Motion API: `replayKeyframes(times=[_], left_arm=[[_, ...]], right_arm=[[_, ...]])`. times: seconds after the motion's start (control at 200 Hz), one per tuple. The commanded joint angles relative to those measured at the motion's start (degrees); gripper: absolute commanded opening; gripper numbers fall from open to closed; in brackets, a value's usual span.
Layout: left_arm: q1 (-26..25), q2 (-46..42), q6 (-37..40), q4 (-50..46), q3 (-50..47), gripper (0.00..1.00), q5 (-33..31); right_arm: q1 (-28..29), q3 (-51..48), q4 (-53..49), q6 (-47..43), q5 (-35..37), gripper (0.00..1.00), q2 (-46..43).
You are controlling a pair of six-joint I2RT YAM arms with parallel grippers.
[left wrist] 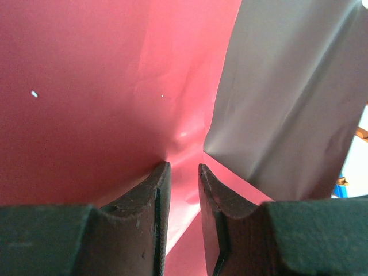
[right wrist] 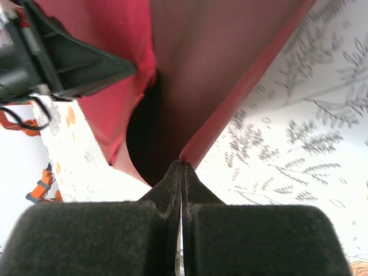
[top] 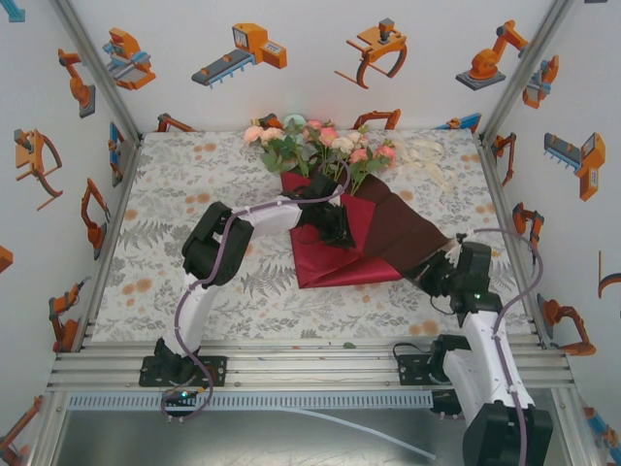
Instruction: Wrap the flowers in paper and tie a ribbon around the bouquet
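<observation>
Right pincer (right wrist: 181,165) tight on paper (right wrist: 201,57)

Top camera: fixed above and behind my two bases, looking down and forward across the whole patterned table (top: 165,204), far enough off that both my arms fit in.
Left wrist camera: rides my left wrist, sighting along my left gripper (left wrist: 184,167), very near the paper (left wrist: 86,86) and facing straight onto it.
Right wrist camera: rides my right wrist, sighting past my right gripper (right wrist: 181,165), low over the table, close to the paper's edge, facing my left arm (right wrist: 57,63).
Shared: all three take in the paper; the top and right wrist views both catch the table print and my left arm.
</observation>
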Motion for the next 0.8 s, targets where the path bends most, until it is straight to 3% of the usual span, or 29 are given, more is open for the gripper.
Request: replayKeyframes(times=[0.0,0.215,0.436,0.611,0.796], left_arm=[[0.1,2.0,-0.6,0.1,0.3,0.3,-0.4],[0.1,2.2,-1.0,1.0,0.1,0.3,-0.4],[-0.1,2.4,-1.8,2.4,0.1,0.3,-0.6],[0.2,2.1,-2.4,3.0,0.2,0.3,-1.3],[1.1,0.1,-6.0,6.0,-1.5,0.34,-1.5]], right_arm=[[1.7,6.3,-0.1,-3.4,-0.9,0.0,2.1],[11.1,12.7,5.5,-7.1,-1.5,0.0,10.7],[21.4,23.5,12.9,-12.3,-4.7,0.0,28.1],[24.5,29.8,13.2,-14.1,-9.5,0.0,39.3],[24.3,29.3,14.2,-14.8,-8.5,0.0,41.6]])
